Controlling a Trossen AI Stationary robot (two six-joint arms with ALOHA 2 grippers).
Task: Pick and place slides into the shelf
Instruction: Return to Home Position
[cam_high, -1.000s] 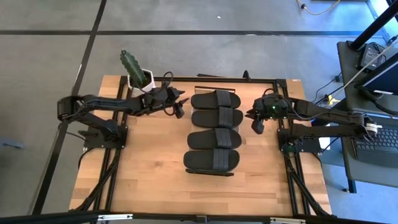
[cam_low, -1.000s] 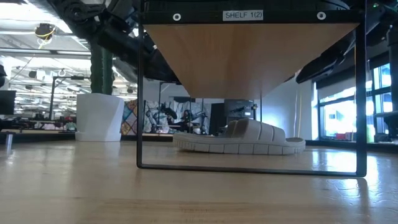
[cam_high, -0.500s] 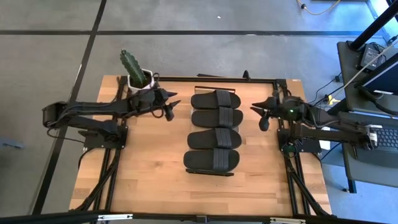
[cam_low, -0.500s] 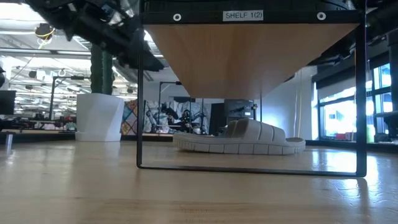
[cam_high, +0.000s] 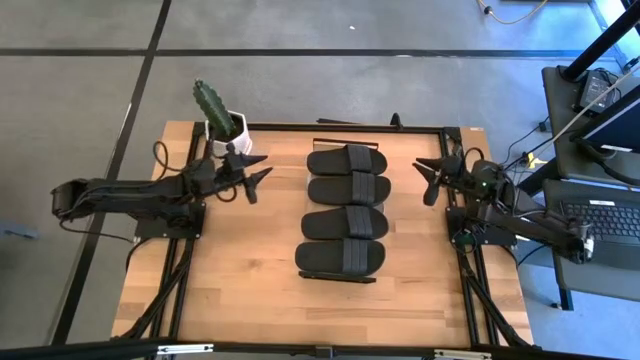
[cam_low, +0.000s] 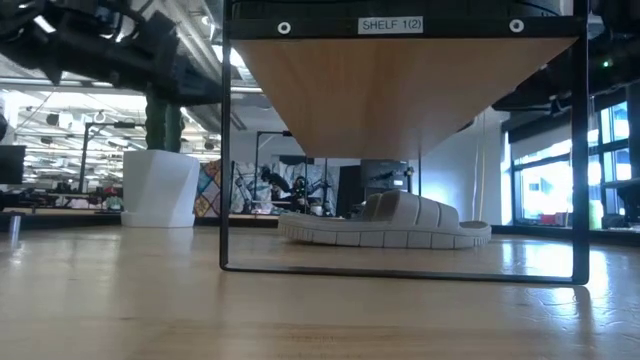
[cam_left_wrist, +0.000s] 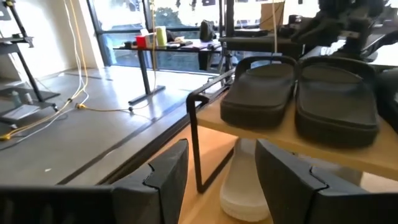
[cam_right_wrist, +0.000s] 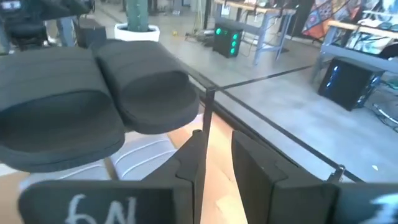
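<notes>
Four black slides lie side by side on the shelf's (cam_high: 345, 206) plank top, from the far one (cam_high: 346, 160) to the near one (cam_high: 340, 258). A pale slide (cam_low: 385, 222) rests sole down on the table under the shelf (cam_low: 400, 90); it also shows in the left wrist view (cam_left_wrist: 239, 186) and the right wrist view (cam_right_wrist: 146, 158). My left gripper (cam_high: 250, 172) hovers open left of the shelf, pointing at it. My right gripper (cam_high: 428, 172) hovers open on the shelf's right side, likewise pointing at it. Neither holds anything.
A cactus in a white pot (cam_high: 220, 115) stands at the table's far left corner, just behind my left gripper. Bare tabletop (cam_high: 300, 310) lies between the shelf and the near edge. A desk with a keyboard (cam_high: 605, 225) sits beyond the right edge.
Both arms have drawn back from the shelf. The left gripper has moved toward the table's left edge, the right gripper toward the right edge and slightly toward the far edge, swinging up level. The slides and the shelf have stayed where they were.
</notes>
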